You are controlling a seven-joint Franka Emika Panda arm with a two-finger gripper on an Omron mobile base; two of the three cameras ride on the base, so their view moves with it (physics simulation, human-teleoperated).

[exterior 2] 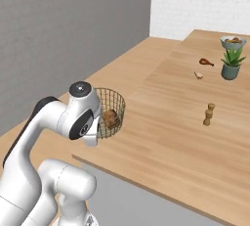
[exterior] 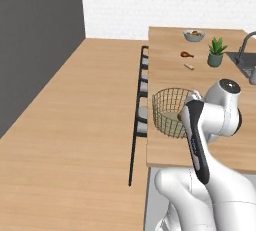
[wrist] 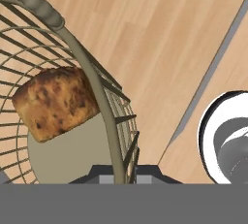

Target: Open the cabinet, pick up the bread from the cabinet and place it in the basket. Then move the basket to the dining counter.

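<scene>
1. The bread (wrist: 55, 102) lies inside the wire basket (wrist: 104, 102), so the picking and placing look done; what is left is setting the basket down on the dining counter (exterior 2: 166, 137) and letting go.
2. The claw (wrist: 117, 179) is closed down to a narrow gap on the basket's rim wire, which runs straight down between its two dark tips in the hand view. It has hold of the basket by that rim.
3. The basket (exterior: 170, 111) sits right at the claw, beyond it from the arm's side, and the bread (exterior 2: 111, 119) rests on the basket floor a little way in from the claw.
4. In the left base view the basket is over the near corner part of the dining counter (exterior: 170, 70), close to the counter's long side edge where the stools (exterior: 142, 100) stand. I cannot tell whether its bottom touches the wood or hangs just above it.
5. In the right base view the basket (exterior 2: 113, 107) overlaps that same edge, so part of it may overhang. A release here risks a tip toward the floor; I judge it wiser to carry it further inward first.
6. Ahead of the claw the counter is open wood. The potted plant (exterior 2: 231, 63), a bowl (exterior 2: 233, 41), a small stacked wooden piece (exterior 2: 209, 114) and two small food bits lie well apart from the basket, leaving wide room to slide inward.
</scene>
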